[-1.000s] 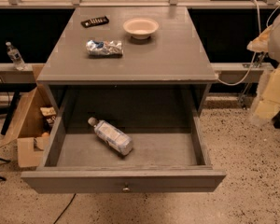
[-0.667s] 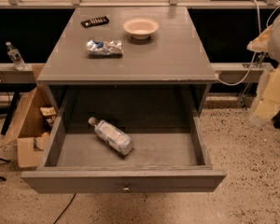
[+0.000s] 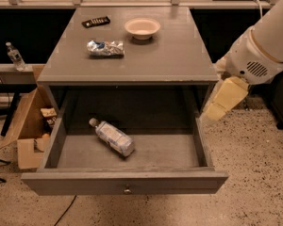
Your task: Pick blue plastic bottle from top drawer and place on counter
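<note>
The blue plastic bottle (image 3: 112, 137), clear with a pale label and a white cap, lies on its side in the open top drawer (image 3: 127, 180), left of centre, cap pointing to the back left. The grey counter (image 3: 170, 51) is above it. My gripper (image 3: 225, 99) hangs from the white arm at the right. It is beside the drawer's right wall, just below counter level, well to the right of the bottle and apart from it. It holds nothing that I can see.
On the counter are a white bowl (image 3: 142, 27), a crumpled silver foil bag (image 3: 105, 47) and a dark remote-like bar (image 3: 95, 21). An open cardboard box (image 3: 28, 121) stands left of the cabinet. A small clear bottle (image 3: 13, 55) stands on a ledge at far left.
My arm and gripper have moved left, in toward the right side of the cabinet and drawer. The bottle and the things on the counter have not moved.
</note>
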`<state>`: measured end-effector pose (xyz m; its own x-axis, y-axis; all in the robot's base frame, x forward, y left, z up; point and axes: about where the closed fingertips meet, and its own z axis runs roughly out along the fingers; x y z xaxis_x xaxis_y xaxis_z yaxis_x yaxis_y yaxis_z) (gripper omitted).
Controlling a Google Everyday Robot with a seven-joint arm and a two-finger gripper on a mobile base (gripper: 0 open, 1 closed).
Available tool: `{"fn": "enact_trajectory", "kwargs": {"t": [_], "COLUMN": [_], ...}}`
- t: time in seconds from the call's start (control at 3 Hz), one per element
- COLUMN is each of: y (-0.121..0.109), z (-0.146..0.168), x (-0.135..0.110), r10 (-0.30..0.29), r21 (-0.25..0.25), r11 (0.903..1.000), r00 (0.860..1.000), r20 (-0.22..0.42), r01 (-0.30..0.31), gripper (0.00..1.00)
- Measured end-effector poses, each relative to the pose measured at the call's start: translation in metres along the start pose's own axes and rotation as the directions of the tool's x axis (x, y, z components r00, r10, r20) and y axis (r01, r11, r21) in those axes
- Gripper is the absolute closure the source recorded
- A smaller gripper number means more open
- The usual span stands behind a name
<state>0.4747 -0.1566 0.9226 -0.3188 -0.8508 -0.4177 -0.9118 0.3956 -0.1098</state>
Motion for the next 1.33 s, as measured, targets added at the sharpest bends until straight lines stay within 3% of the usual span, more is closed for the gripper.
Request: {"fn": "enact_trajectory", "kwargs": {"t": [0.67, 1.33], "y": [0.003, 0.019], "z": [0.014, 0.111], "x": [-0.003, -0.021], "r10": [0.026, 0.158], "r21": [-0.008, -0.050], "r11": [0.9996, 0.9869], "r00": [1.000, 0.983], "r20": [0.014, 0.094], "r01": [-0.026, -0.153], "gripper": [0.00, 0.00]}}
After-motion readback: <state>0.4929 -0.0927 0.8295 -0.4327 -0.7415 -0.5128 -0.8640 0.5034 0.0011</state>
